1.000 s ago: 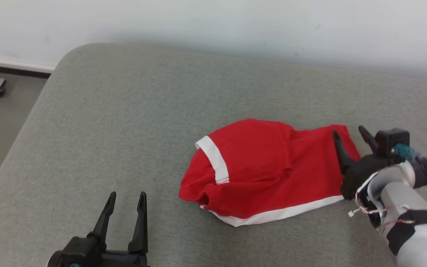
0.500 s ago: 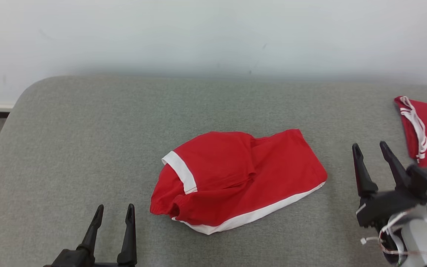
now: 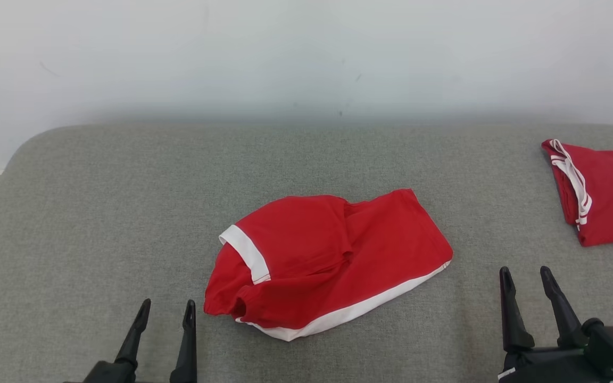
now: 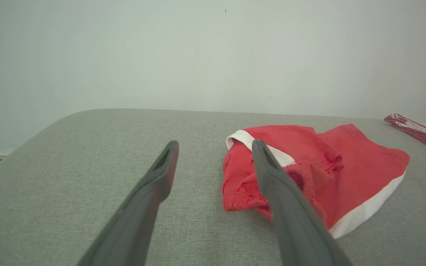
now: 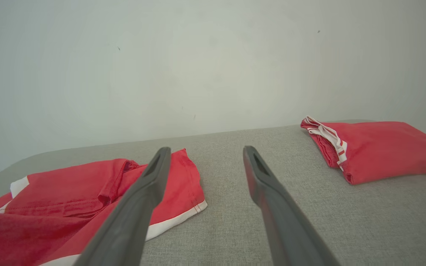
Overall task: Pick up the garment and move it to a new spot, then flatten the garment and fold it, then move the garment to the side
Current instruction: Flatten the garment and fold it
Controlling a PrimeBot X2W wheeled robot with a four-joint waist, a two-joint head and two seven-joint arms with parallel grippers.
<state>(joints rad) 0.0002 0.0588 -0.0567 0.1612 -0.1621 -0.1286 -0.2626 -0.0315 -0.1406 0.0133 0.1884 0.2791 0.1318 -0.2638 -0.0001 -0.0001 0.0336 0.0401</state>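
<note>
The garment (image 3: pixel 328 260) is red with white bands and lies loosely bunched in the middle of a grey padded surface (image 3: pixel 125 202). It also shows in the left wrist view (image 4: pixel 331 173) and the right wrist view (image 5: pixel 68 192). My left gripper (image 3: pixel 166 309) hovers open near the front edge, just left of the garment's lower left corner, holding nothing. My right gripper (image 3: pixel 525 274) stands open at the lower right, clear of the garment's right edge, also empty. Neither gripper touches the cloth.
A second red garment (image 3: pixel 602 189), folded and with white stripes, lies at the far right of the surface (image 5: pixel 379 147). A pale wall (image 3: pixel 306 53) runs behind. The surface's rounded left corner (image 3: pixel 30 143) drops to the floor.
The head camera has turned right and tilted, bringing the folded garment into view. My right gripper has drawn back from the garment's right edge toward the front; it stays open. The garment lies where it was.
</note>
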